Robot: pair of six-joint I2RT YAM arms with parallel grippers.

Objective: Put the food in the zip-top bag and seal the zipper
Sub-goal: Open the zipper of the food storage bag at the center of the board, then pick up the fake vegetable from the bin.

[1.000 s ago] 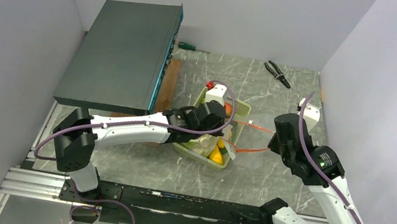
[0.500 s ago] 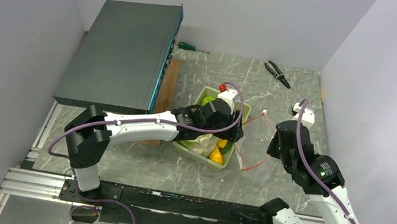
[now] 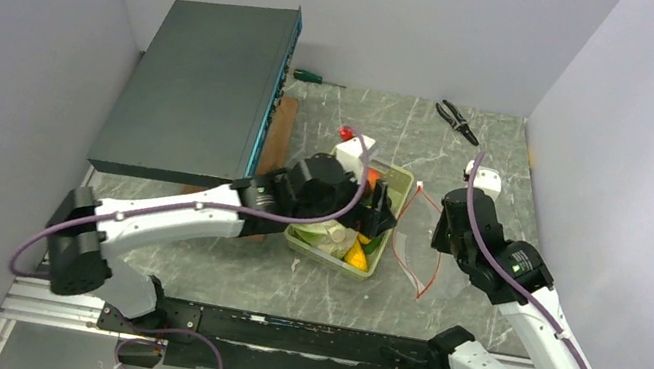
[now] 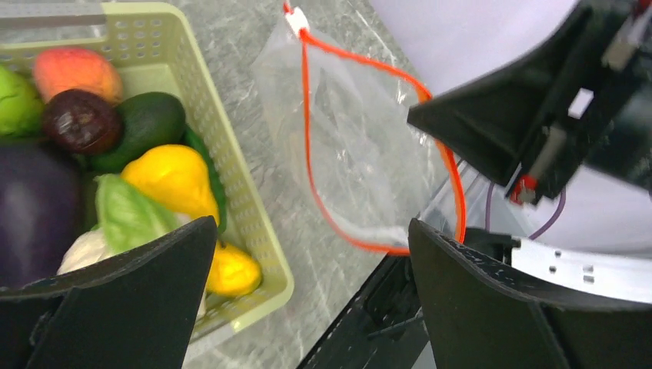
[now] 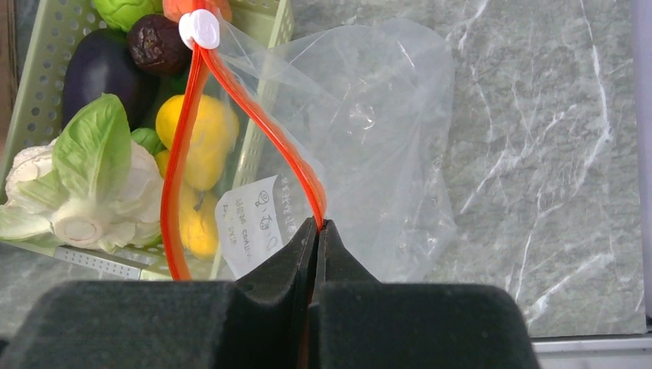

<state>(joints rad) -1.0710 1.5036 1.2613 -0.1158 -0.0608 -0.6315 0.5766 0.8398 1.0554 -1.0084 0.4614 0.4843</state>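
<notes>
Nothing is bagged yet: the right gripper (image 5: 317, 227) pinches the zipper (image 5: 181, 154) of the empty bag (image 5: 384, 115), the food (image 4: 173, 177) sits in the basket (image 4: 254, 223) beside the wide-apart, empty left gripper (image 4: 307, 231); filling and sealing remain.

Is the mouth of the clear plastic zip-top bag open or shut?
Open. The clear plastic bag has its thin red-orange zipper strip spread into a wide loop, sides apart.

L gripper (image 4: 311, 231) jaws wide apart, R gripper (image 5: 317, 227) pinched tight
</notes>
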